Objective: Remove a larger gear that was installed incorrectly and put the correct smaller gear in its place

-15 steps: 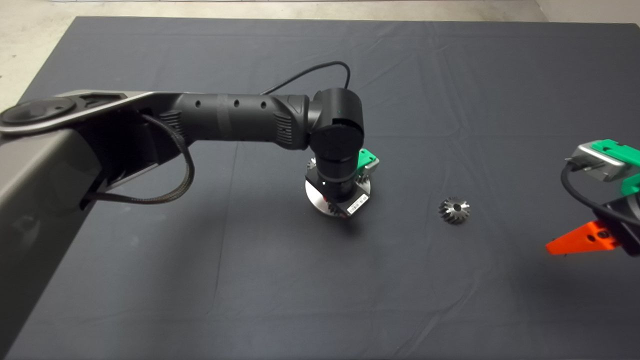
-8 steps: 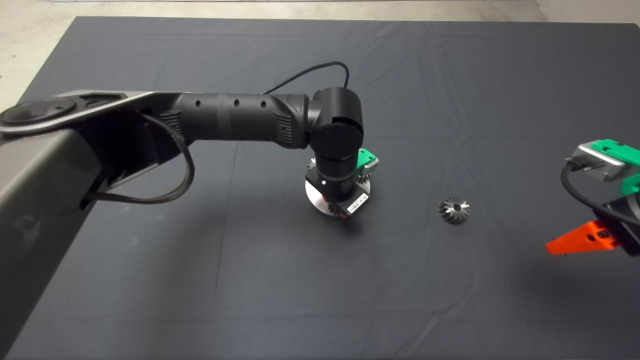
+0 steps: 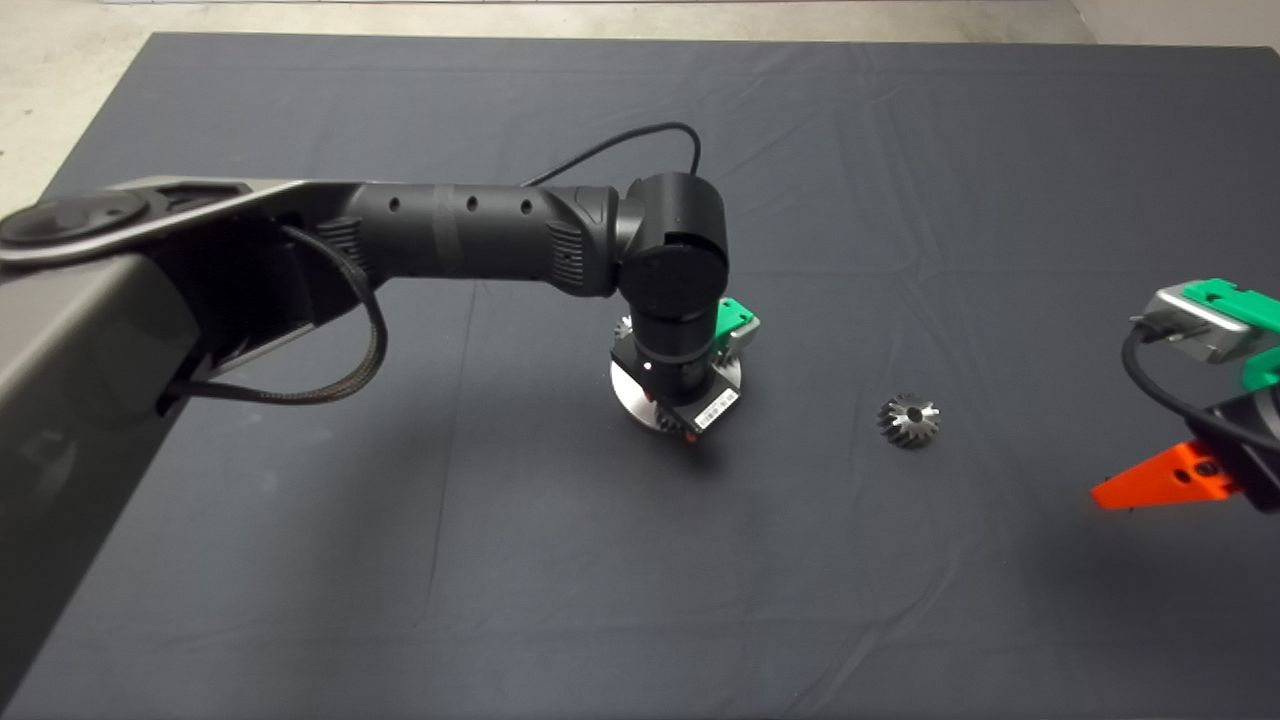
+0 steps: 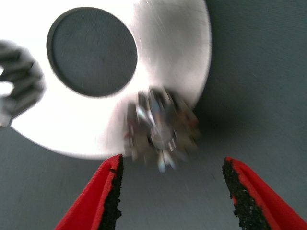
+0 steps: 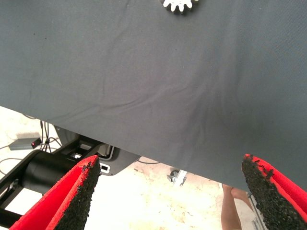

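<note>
The larger gear (image 3: 908, 420), dark with slanted teeth, lies alone on the mat, right of centre. My left gripper (image 4: 172, 160) hangs over the round silver plate (image 3: 628, 392) with its fingers open. Just past the fingertips, a small silver gear (image 4: 163, 129) sits on a peg at the plate's rim. It is blurred and looks like the smaller gear. In the head view the wrist hides it. My right gripper (image 5: 170, 163) is parked at the mat's right edge, open and empty. One red finger (image 3: 1160, 478) of it shows in the head view.
The plate (image 4: 172, 62) has a large round hole. Another small grey gear (image 4: 17, 88) sits on it. A pale toothed gear (image 5: 180, 5) shows in the right wrist view; I cannot tell which it is. A person's leg (image 5: 230, 211) and floor equipment show beyond the mat.
The left arm has shifted very slightly over the plate. The larger gear and the right arm have not moved.
</note>
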